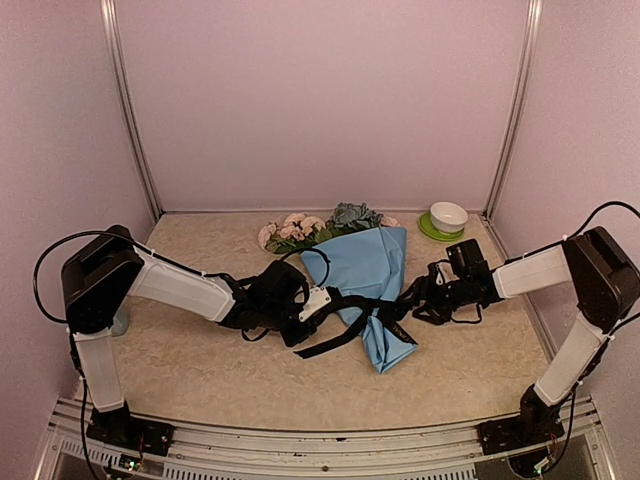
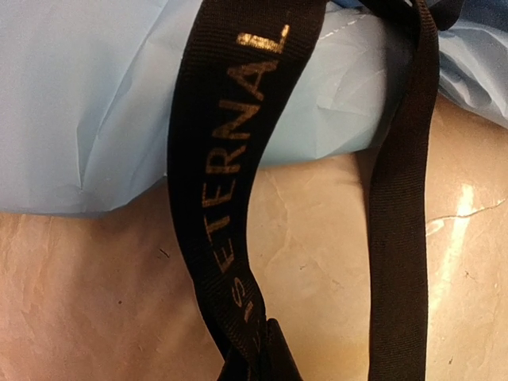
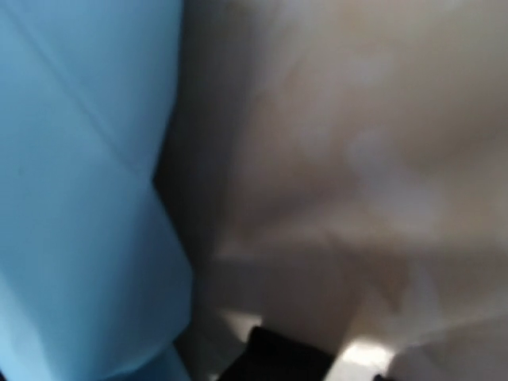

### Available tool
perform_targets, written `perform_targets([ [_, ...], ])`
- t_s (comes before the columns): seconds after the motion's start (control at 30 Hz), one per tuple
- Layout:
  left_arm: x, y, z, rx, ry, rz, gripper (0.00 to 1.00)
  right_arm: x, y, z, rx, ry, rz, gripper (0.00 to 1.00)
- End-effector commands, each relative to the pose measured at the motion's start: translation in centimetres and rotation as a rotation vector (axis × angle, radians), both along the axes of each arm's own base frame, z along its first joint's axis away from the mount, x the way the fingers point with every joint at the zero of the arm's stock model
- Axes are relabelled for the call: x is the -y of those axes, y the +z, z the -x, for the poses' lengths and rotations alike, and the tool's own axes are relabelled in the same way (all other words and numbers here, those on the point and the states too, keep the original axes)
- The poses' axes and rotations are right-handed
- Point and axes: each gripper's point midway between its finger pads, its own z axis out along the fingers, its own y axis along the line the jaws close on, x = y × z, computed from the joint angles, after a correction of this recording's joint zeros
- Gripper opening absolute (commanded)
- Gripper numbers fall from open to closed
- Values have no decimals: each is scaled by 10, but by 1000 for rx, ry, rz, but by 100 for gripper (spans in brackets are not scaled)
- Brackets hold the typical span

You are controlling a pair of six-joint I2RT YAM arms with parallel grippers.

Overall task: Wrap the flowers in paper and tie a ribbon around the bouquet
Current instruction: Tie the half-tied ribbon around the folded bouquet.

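The left gripper [image 1: 328, 300] pinched the ribbon [image 2: 230, 159], bouquet [image 1: 365, 265] just ahead. The right gripper [image 1: 408, 297] sat beside the bouquet; it was partly open; whether it was moving was unclear.

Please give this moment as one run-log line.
left gripper: shut on long black ribbon | right gripper: beside light blue paper bouquet, partly open, motion unclear

ribbon [image 2: 218, 159]: you see matt black woven cloth, gold print.
paper [image 2: 87, 103]: smooth, faintly sheeny, creased.
worktop [image 2: 317, 262]: glossy, marble-veined.
bowl [image 1: 448, 215]: perhaps glazed, too distant.
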Motion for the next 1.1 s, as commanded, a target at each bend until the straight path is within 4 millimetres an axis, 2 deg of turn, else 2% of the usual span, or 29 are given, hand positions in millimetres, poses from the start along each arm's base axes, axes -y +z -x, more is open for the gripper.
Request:
perform_targets([
  [0.0, 0, 5, 3, -4, 11, 19, 0, -11, -4, 1, -5, 34, -40, 60],
  [0.23, -6, 7, 2, -13, 53, 14, 0, -11, -3, -4, 23, 46, -30, 19],
  [0.3, -8, 9, 0, -16, 76, 23, 0, -7, -1, -6, 35, 41, -30, 0],
  [0.5, -26, 10, -13, -78, 206, 31, 0, 4, 20, -14, 132, 68, 25, 0],
  [0.63, -36, 7, -17, -169, 338, 27, 0, -7, 39, -10, 185, 168, 9, 0],
  [0.77, -43, 0, -13, -281, 455, 68, 0, -13, 60, -1, 230, 227, -11, 0],
  [0.9, -52, -4, -19, -285, 533, 111, 0, -18, 71, 13, 241, 286, -43, 0],
  [1.07, -67, -5, -37, -267, 644, 148, 0, -12, 64, 42, 163, 351, -12, 0],
])
